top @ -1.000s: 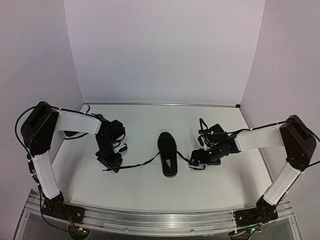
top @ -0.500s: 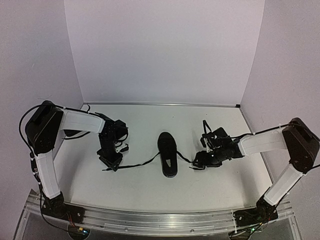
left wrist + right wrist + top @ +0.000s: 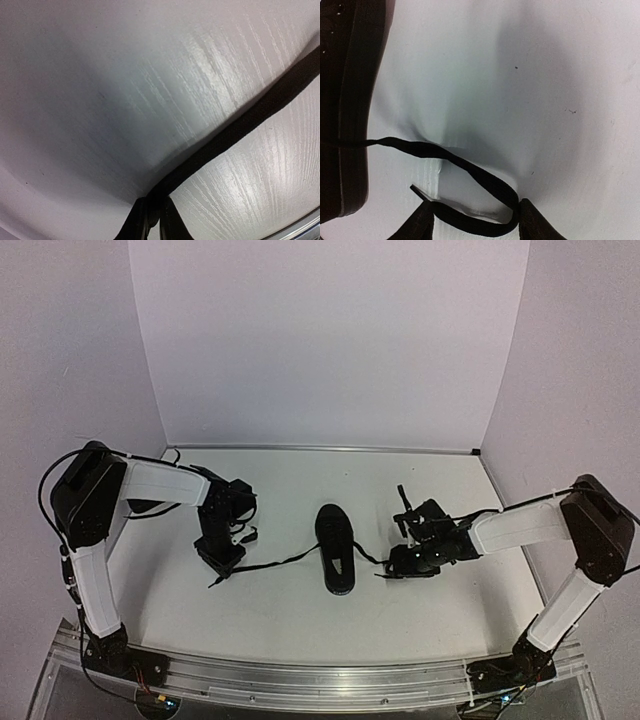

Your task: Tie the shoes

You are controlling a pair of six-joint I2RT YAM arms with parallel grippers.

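One black shoe [image 3: 337,548] lies in the middle of the table, and I see no second shoe. Its left lace [image 3: 270,564] runs out to my left gripper [image 3: 221,558]. In the left wrist view that gripper [image 3: 154,216] is shut on the lace [image 3: 240,125], which stretches up to the right. My right gripper [image 3: 398,564] sits low at the shoe's right side. In the right wrist view it [image 3: 475,222] is open, with a loop of the right lace [image 3: 475,172] lying between its fingers [image 3: 532,220] and touching the right one. The shoe's side [image 3: 345,100] fills the left edge.
The white table [image 3: 300,620] is walled in white at the back and both sides. A metal rail [image 3: 300,680] runs along the near edge, where the arm bases stand. A black cable [image 3: 165,458] lies at the back left.
The left lace now runs straighter from the shoe to my left gripper. My right gripper has shifted slightly left toward the shoe, staying low over the right lace.
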